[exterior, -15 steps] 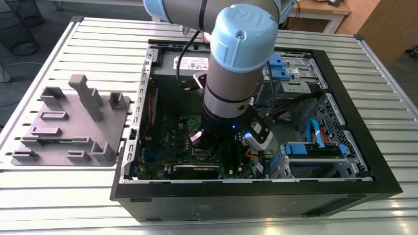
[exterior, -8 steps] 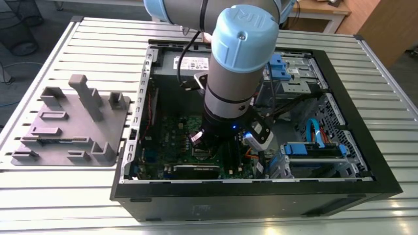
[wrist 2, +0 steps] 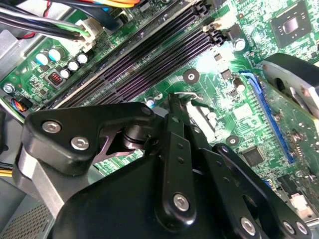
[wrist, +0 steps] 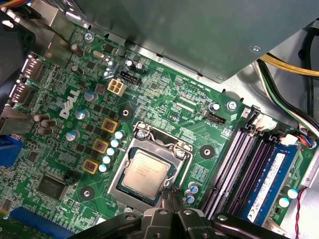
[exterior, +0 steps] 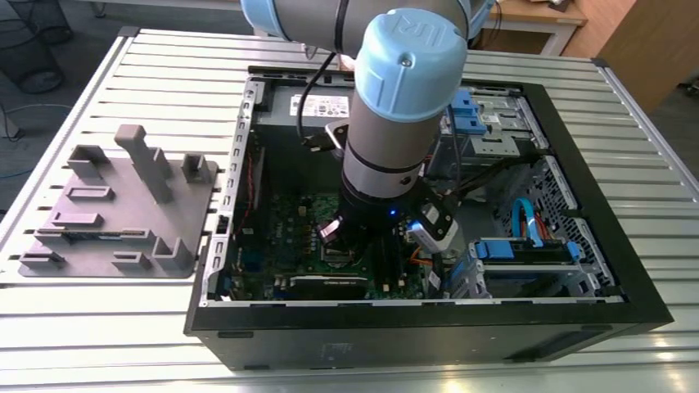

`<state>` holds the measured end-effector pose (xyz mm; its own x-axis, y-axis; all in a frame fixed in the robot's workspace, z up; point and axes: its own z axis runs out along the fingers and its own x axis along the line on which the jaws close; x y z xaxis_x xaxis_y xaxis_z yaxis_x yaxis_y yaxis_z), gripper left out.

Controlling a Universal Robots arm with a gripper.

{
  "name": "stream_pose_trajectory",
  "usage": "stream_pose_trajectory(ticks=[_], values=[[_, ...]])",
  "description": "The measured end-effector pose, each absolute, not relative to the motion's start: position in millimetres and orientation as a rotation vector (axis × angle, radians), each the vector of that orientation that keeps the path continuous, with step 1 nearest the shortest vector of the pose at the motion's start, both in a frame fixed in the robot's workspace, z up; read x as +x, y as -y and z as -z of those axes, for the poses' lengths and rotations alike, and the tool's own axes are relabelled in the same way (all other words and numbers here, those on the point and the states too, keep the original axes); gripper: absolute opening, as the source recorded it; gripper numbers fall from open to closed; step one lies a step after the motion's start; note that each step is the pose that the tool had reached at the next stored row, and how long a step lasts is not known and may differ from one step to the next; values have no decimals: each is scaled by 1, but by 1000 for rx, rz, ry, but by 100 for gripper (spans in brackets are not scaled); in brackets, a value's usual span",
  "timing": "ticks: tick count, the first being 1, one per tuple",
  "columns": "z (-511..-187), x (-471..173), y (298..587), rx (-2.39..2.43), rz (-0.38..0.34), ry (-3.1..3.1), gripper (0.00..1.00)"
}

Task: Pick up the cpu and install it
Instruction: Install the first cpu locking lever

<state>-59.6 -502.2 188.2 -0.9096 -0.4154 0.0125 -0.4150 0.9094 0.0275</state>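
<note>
The cpu (wrist: 145, 172), a small square chip with a pale silvery top, lies flat inside the metal-framed socket (wrist: 130, 140) on the green motherboard (wrist: 60, 149). In the first wrist view my gripper (wrist: 169, 195) sits just off the socket's corner with its black fingers drawn together and nothing of the cpu between them. The second wrist view shows the same gripper (wrist 2: 174, 102) with its tips close together and the socket's thin wire lever (wrist 2: 185, 94) right at them. In the exterior view the gripper (exterior: 347, 246) is low over the board inside the computer case.
Dark memory slots (wrist: 239, 164) run beside the socket, with cables (wrist: 286, 64) past them. The open black computer case (exterior: 611, 246) walls in the arm. A grey plastic holder block (exterior: 110, 213) lies on the slatted table at the exterior view's left.
</note>
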Motion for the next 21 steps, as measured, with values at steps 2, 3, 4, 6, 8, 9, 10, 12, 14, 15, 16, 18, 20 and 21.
stream_pose_trajectory(ticks=[2,3,4,6,8,9,10,12,14,15,16,18,20,21], values=[[-188,-60,502,664,38,3052,11],[-188,-59,502,664,38,3052,11],[-188,-59,502,664,38,3052,11],[-188,-59,502,664,38,3052,11],[-188,-59,502,664,38,3052,11],[-188,-59,502,664,38,3052,11],[-188,-59,502,664,38,3052,11],[-188,-59,502,664,38,3052,11],[-188,-58,502,664,38,3052,11],[-188,-58,502,663,38,3052,11],[-188,-57,502,664,39,3051,11],[-188,-56,502,664,40,3051,11],[-188,-56,502,664,41,3051,11],[-188,-56,502,664,42,3051,11]])
